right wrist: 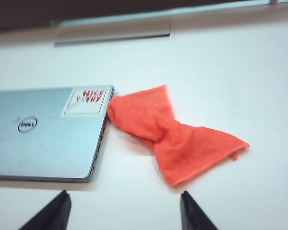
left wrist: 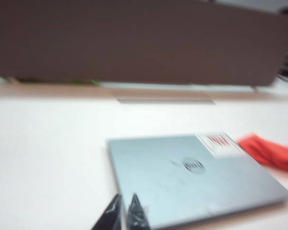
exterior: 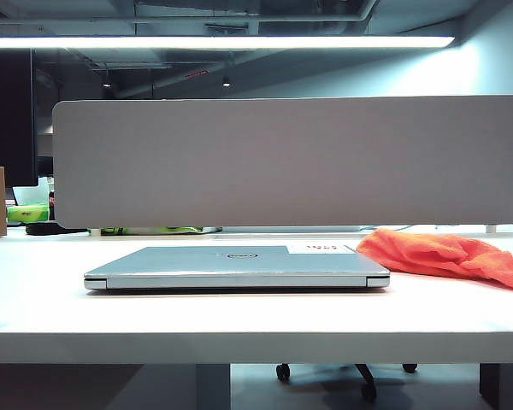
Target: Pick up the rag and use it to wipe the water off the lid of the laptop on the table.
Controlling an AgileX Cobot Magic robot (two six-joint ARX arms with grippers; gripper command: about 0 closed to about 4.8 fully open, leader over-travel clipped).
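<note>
starting stage, by the look of it: nothing of the wipe is done yet. rag (right wrist: 175, 139) lies untouched on the table (exterior: 239, 329), bunched w/ a twist in the middle, one end touching the laptop (exterior: 237, 267) at the sticker (right wrist: 85, 101) corner. in the exterior view it's at 3 o'clock of the laptop. lid (right wrist: 45, 132) is shut flat, logo (right wrist: 27, 124) mid-panel; can't make out any water on it, too blurred.

right gripper (right wrist: 122, 213) hangs above bare table just near of the rag, which lies abt 12 o'clock of it. fingers spread wide, nothing btwn them. left gripper (left wrist: 124, 213) is over the near-left corner of the laptop, tips almost together, nothing seen in them; that view is smeared, so can't swear they're fully clenched.

left to do, as i judge: grab rag, lift, carry over lid, wipe.

room: open white table all round the rag except the laptop side, so a grab on the free end, away from the laptop edge, looks safest. grey divider (exterior: 291, 162) stands well back at 12 o'clock, w/ a slot in the table (right wrist: 113, 37) before it; front table edge is well short of both. neither arm shows in the exterior view.
</note>
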